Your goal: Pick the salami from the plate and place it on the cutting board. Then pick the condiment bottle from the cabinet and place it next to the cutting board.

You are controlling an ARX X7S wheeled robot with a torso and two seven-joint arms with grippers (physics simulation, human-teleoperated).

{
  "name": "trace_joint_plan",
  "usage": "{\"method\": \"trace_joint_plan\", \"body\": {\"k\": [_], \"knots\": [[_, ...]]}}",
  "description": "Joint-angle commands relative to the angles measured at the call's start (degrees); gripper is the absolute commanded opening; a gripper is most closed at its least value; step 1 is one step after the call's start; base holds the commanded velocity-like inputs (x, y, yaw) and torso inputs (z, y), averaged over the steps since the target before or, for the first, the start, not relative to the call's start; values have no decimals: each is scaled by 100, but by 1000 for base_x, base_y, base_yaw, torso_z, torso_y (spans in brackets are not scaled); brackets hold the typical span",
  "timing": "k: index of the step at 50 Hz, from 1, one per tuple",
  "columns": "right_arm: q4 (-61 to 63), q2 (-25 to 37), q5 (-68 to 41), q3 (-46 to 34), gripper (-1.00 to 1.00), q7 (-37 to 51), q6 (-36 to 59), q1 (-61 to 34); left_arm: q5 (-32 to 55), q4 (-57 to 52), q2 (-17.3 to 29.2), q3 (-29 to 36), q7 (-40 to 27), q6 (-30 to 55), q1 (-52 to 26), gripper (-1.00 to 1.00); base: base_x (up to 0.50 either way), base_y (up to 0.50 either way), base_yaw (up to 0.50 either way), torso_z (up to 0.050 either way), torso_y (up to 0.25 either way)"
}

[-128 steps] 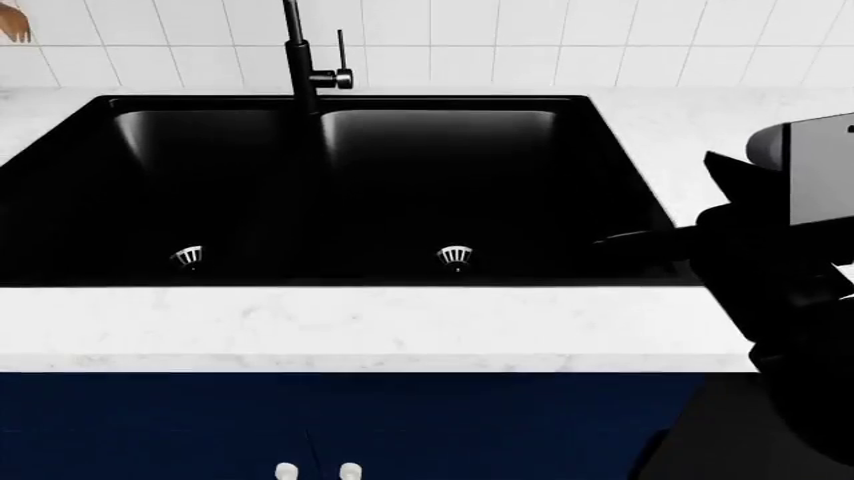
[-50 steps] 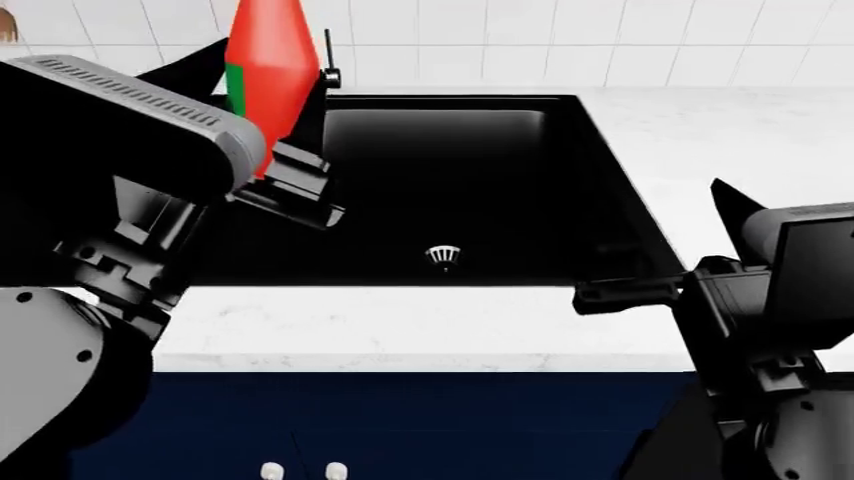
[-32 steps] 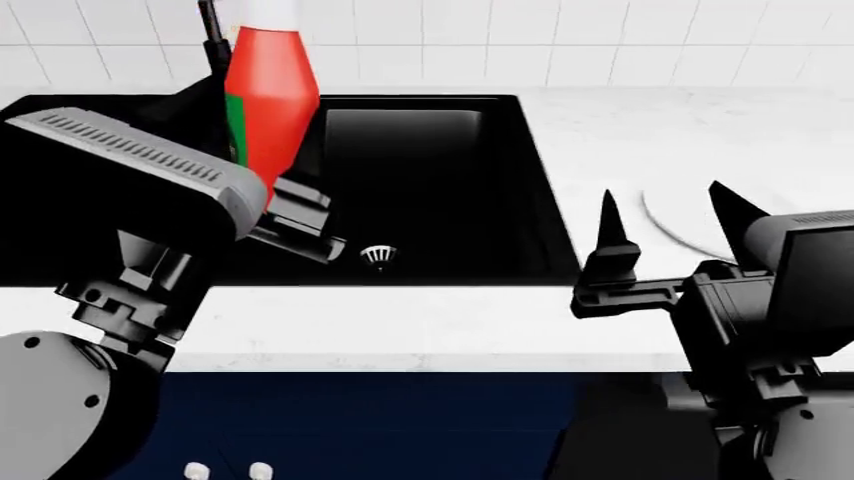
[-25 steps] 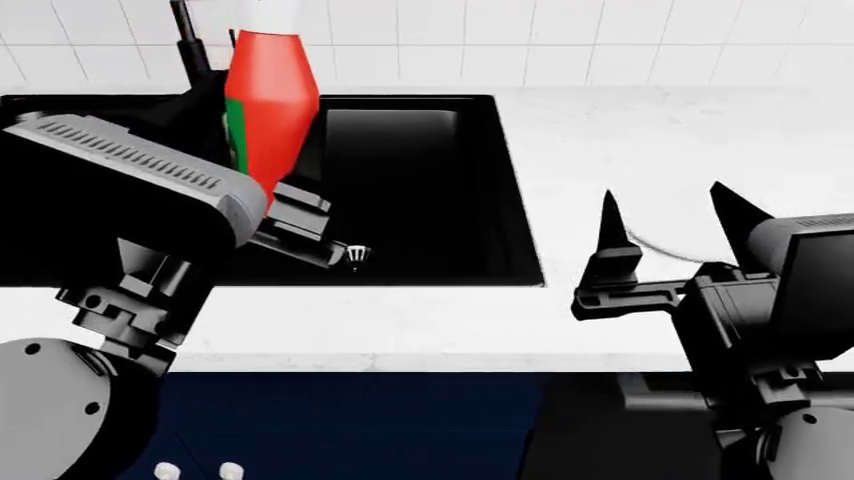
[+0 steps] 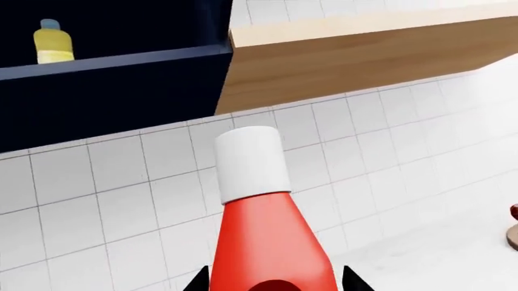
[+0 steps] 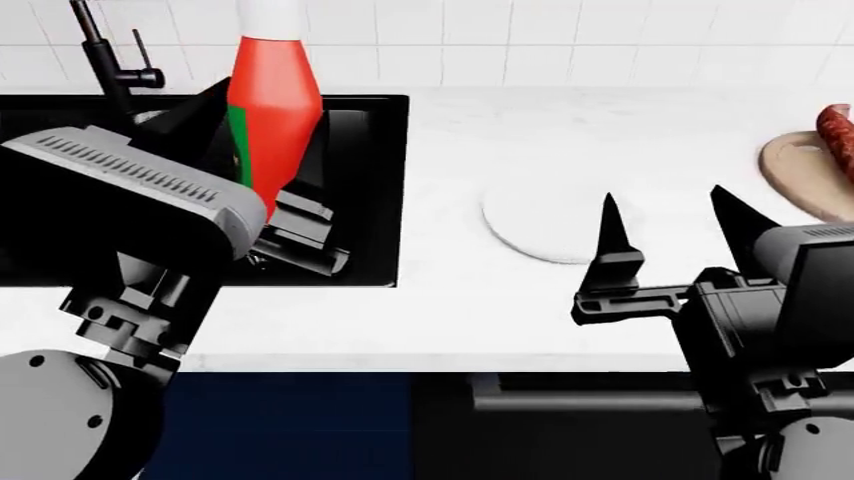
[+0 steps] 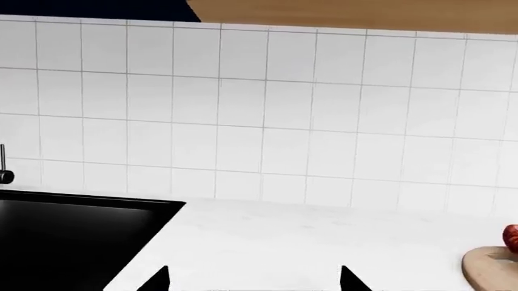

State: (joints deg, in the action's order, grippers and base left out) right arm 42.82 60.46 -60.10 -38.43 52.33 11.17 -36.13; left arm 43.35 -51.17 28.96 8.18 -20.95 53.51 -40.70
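Above the black sink (image 6: 360, 180), the condiment bottle (image 6: 272, 110) is held upright, pinched by the left gripper (image 6: 287, 215). On the desk (image 6: 534, 300) lie the plate (image 6: 541, 225) and, well right, the cutting board (image 6: 801, 175) bearing the salami (image 6: 837, 135). The right gripper (image 6: 671, 235) is spread, jaws apart.

The sink (image 6: 360, 190) is set into the counter's (image 6: 441, 310) left part, faucet (image 6: 114, 60) at its back edge. The plate (image 6: 547, 225) lies mid-counter, right of the sink. The board (image 6: 801, 175) sits at the right edge, carrying the salami (image 6: 838, 135); the bottle (image 6: 271, 110) stands over the sink.
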Motion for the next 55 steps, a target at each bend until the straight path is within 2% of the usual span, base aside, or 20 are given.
{"method": "trace_joint_plan", "body": {"k": [1,55], "knots": [[14,15,31,17,100,-12,-95,92,34,-4,-23,-76,-108,-72,-13,-100,0,-500,0,0,0],[-82,-153,237,42,100,-122,-370,305,221,-31,57,-118,-293,-182,12,-100,14,-500,0,0,1]]}}
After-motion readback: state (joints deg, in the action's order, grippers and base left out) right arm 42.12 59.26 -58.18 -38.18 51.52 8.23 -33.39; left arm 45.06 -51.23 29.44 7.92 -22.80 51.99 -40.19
